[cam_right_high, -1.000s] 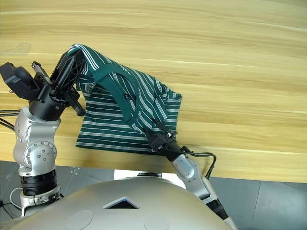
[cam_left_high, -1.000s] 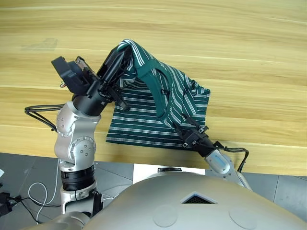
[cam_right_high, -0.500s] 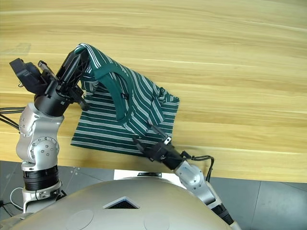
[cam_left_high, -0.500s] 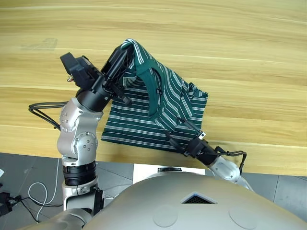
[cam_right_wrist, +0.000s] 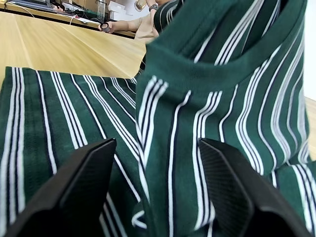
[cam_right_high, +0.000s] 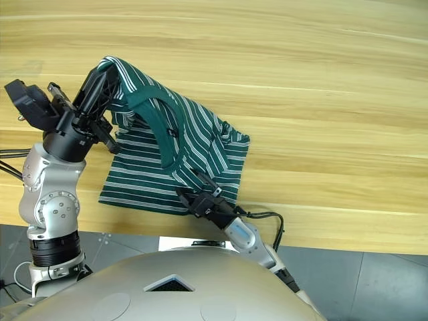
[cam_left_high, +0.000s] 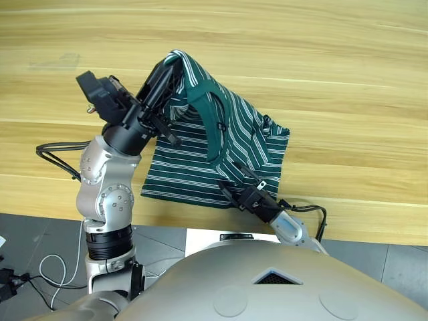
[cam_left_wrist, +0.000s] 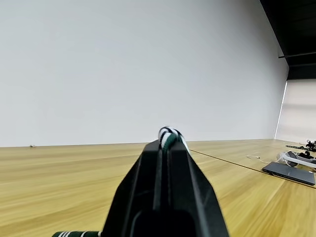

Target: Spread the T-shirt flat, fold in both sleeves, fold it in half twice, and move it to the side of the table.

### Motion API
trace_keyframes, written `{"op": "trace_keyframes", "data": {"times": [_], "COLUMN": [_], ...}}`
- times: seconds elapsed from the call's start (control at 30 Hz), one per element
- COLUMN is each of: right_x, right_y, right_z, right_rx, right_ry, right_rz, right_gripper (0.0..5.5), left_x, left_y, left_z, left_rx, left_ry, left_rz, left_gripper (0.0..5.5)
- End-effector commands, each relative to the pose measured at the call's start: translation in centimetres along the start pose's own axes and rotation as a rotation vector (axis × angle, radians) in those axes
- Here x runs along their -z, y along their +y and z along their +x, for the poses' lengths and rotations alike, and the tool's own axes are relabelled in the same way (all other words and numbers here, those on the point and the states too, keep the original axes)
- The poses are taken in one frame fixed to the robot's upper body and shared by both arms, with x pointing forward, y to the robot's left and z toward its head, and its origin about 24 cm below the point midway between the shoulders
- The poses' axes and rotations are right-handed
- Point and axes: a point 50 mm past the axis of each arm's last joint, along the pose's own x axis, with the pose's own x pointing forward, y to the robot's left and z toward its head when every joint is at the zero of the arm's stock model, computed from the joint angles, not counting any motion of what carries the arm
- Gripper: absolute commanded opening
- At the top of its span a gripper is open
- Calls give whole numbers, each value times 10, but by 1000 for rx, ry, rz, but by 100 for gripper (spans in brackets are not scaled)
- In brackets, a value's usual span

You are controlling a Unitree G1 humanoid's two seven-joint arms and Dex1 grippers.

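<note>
- Left gripper (cam_left_high: 172,67): clamped on T-shirt (cam_left_high: 194,167), raised above desk (cam_left_high: 348,100).
- Right gripper (cam_left_high: 235,187): fingers wide apart, holding nothing, against the T-shirt near desk's front edge.

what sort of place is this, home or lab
Probably a lab or workroom: a long wooden table, a plain white wall, and loose cables on the grey floor.

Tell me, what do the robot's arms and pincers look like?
The left arm has rounded silver-grey joint housings dotted with screws, and black rings. The right arm is slimmer and silver. Both trail looping black cables. The left tool and right tool each have two flat black fingers.
</note>
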Motion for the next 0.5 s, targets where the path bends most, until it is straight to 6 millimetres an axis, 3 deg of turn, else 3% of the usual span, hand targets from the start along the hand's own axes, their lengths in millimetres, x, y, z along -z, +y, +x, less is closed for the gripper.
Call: {"op": "trace_keyframes", "data": {"times": [0.03, 0.5], "right_x": [11, 12], "right_y": [4, 0], "right_z": [-3, 0], "right_rx": [-2, 80], "right_ry": [66, 64], "right_rz": [0, 13], "right_gripper": [289, 52], "left_x": [-7, -5], "left_y": [-1, -6], "left_z": [1, -4], "left_rx": [14, 9], "left_ry": [-5, -11], "left_rz": [13, -12], "left_gripper": [0, 0]}}
